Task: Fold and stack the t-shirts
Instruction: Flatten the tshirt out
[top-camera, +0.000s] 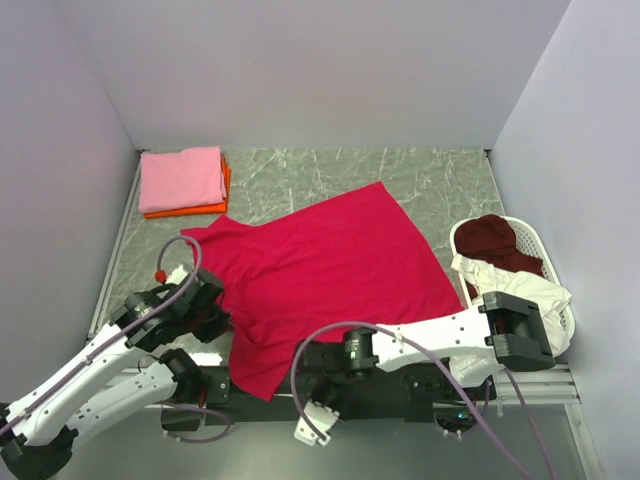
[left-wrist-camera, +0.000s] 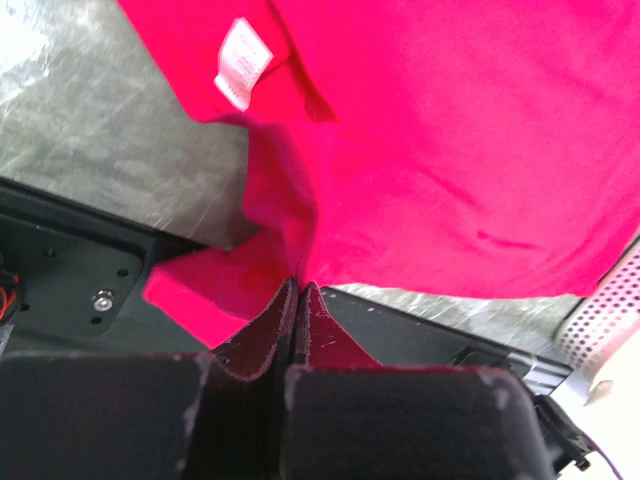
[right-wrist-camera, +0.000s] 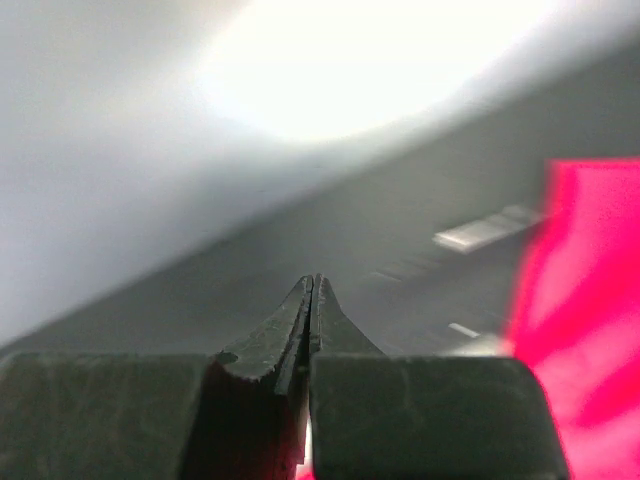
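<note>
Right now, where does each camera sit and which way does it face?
Top: above and behind the arms, looking down at the red t-shirt, folded stack and basket; both arms show.
Left wrist: on the left arm, facing the label; left gripper shut on the t-shirt.
Right wrist: on the right arm, facing blurred grey; right gripper shut.
Shared: all three show the red t-shirt.

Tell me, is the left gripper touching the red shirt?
Touching. In the left wrist view the left gripper is shut, pinching a bunched fold of the red shirt.
</note>
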